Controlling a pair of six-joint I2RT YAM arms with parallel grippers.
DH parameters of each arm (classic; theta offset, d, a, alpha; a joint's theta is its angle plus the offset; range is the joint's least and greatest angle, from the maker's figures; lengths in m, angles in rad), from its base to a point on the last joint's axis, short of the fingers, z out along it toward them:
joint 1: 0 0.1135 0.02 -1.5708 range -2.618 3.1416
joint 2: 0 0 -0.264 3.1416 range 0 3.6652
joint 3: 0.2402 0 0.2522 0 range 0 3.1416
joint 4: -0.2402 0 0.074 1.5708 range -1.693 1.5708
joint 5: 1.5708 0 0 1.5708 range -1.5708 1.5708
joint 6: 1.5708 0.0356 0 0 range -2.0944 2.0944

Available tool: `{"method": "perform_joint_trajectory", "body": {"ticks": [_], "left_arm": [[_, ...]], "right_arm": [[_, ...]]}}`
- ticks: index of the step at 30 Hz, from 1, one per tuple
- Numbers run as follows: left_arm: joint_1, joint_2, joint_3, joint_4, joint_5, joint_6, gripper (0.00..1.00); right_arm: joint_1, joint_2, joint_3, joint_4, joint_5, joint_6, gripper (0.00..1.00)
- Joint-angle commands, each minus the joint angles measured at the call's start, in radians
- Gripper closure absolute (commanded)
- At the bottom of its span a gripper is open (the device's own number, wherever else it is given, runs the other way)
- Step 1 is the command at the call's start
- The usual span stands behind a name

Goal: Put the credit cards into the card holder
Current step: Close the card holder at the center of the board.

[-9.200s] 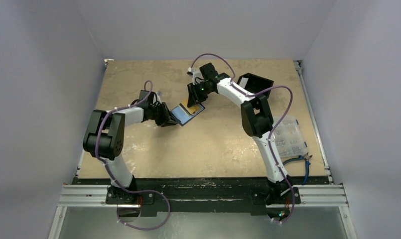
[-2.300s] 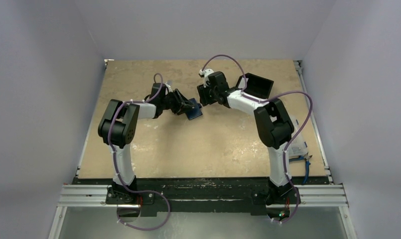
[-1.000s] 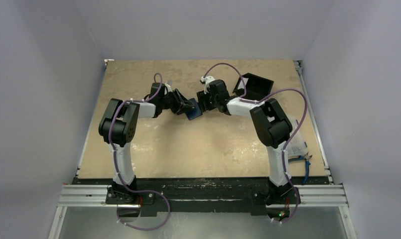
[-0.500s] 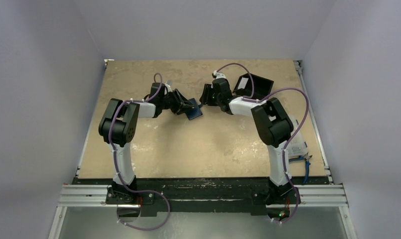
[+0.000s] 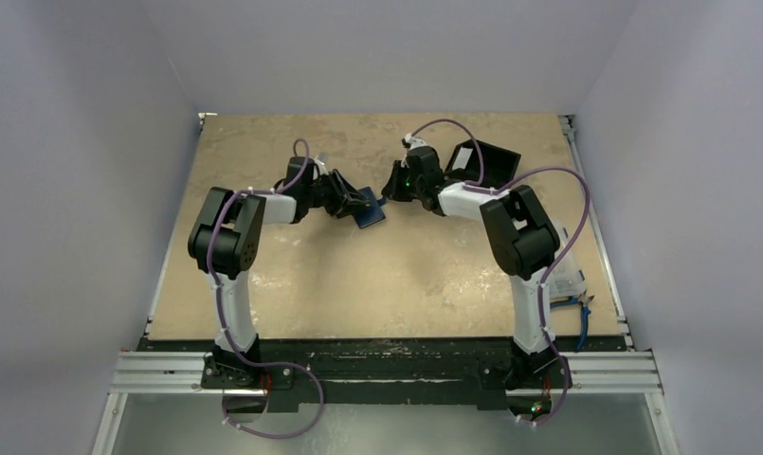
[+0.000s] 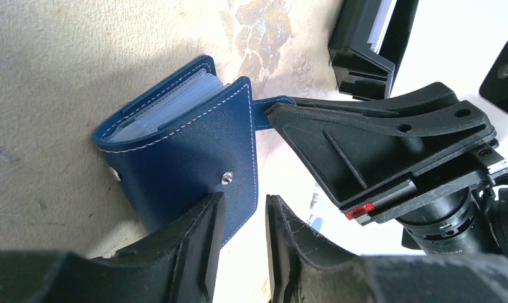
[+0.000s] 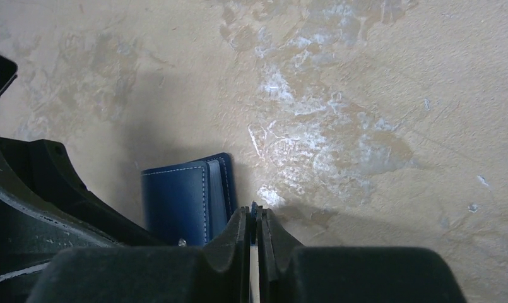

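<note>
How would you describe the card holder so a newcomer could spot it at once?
On the tan table, look at the far middle, where the left gripper and right gripper meet. Held between them is the card holder: a small navy-blue folding wallet with white stitching and silver snaps, unlike the larger black box to its right.

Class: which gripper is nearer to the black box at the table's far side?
Right. The right gripper lies between the card holder and the black box; the left gripper is beyond the card holder, farther away.
</note>
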Motion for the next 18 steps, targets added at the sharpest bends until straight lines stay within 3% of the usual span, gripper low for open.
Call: {"method": "perform_joint_trajectory", "body": {"ticks": [1,3,5,10,14,18], "left_arm": [[-0.004,0.043,0.017,-0.107,-0.057,0.076,0.66],[-0.004,0.039,0.028,-0.118,-0.06,0.092,0.66],[-0.005,0.039,0.041,-0.123,-0.058,0.104,0.67],[-0.01,0.041,0.051,-0.139,-0.061,0.115,0.68],[-0.017,0.044,0.049,-0.133,-0.058,0.113,0.68],[-0.022,0.048,0.051,-0.131,-0.054,0.112,0.68]], "right_arm": [[-0.011,-0.064,0.004,0.026,-0.065,-0.01,0.89],[-0.024,-0.076,-0.009,0.033,-0.071,-0.013,0.77],[-0.033,-0.099,-0.039,0.06,-0.064,-0.021,0.74],[-0.066,-0.097,-0.039,0.079,-0.125,-0.024,0.77],[-0.071,-0.082,-0.024,0.075,-0.157,-0.023,0.87],[-0.071,-0.06,-0.008,0.068,-0.194,-0.021,0.81]]}}
